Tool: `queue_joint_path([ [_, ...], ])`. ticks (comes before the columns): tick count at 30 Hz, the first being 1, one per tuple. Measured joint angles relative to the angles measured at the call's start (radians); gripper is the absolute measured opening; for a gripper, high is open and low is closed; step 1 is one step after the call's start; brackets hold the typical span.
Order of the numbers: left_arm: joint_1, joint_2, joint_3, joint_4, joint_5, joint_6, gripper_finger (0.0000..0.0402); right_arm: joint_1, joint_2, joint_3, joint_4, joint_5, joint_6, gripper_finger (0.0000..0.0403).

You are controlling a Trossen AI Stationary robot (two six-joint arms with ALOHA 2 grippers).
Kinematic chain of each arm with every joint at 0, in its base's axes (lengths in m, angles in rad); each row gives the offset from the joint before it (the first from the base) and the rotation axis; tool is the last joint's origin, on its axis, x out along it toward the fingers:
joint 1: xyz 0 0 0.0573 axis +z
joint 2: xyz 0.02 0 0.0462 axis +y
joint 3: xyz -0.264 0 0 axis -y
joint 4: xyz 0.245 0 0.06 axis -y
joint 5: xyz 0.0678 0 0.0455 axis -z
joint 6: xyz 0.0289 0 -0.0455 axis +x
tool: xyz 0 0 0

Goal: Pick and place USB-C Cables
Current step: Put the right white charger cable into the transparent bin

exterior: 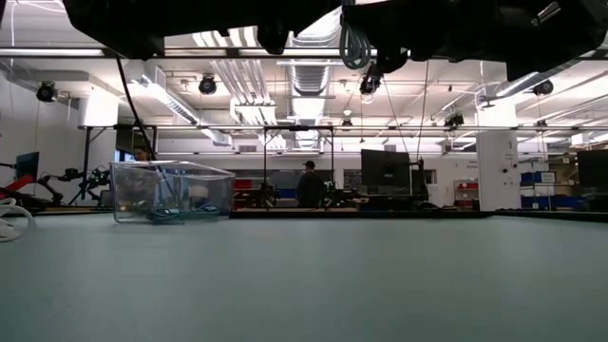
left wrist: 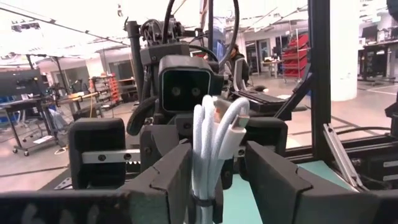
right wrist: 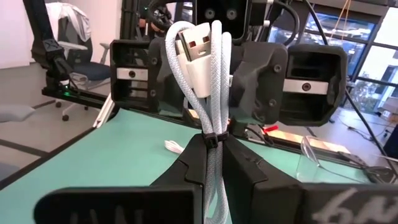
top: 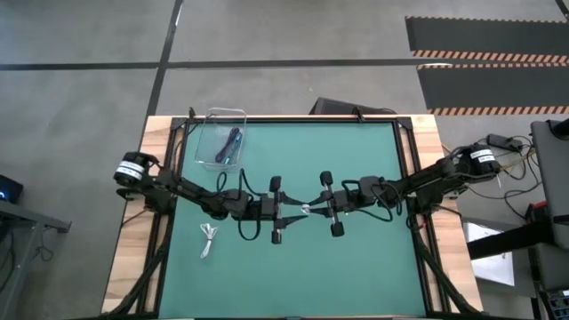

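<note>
A white USB-C cable bundle (top: pixel 305 211), bound by a black tie, hangs in mid-air over the table's middle between both grippers. My right gripper (top: pixel 315 210) is shut on it. My left gripper (top: pixel 296 213) faces it with open fingers standing on either side of the bundle (left wrist: pixel 211 149); I cannot tell whether one finger touches it. A second white bundle (top: pixel 209 238) lies flat on the mat near the left arm. The dark cable and the teal cable (top: pixel 229 145) lie inside a clear bin. My right gripper pinches the white bundle between its two fingers (right wrist: pixel 193 165) just below the black tie (right wrist: pixel 211 139). It comes level from the table's right side, with the fingers lying across the upright bundle. The loops and a white plug (right wrist: pixel 196 59) stick out above the fingertips. The bundle is lifted clear.
The clear bin (top: pixel 220 138) stands at the table's far left corner and shows in the low view (exterior: pixel 171 190). Black frame rails (top: pixel 411 178) run along the table's edges. Green mat (top: pixel 356 276) lies bare along the near side. A person (exterior: pixel 309 182) stands far behind the table.
</note>
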Motion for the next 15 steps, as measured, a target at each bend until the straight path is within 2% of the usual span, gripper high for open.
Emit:
queue_joint_path([
  [5, 0.004, 0.022, 0.006, 0.005, 0.0, 0.007, 0.0123, 0.0, 0.0, 0.0, -0.006, 0.0, 0.013, 0.002],
  [13, 0.004, 0.022, 0.005, 0.008, -0.009, 0.023, 0.0019, 0.001, 0.0, 0.0, -0.013, -0.001, 0.013, 0.0025],
  [15, 0.004, 0.022, 0.005, 0.008, -0.008, 0.022, 0.0014, 0.001, 0.0, 0.0, -0.014, 0.0, 0.013, 0.0033],
])
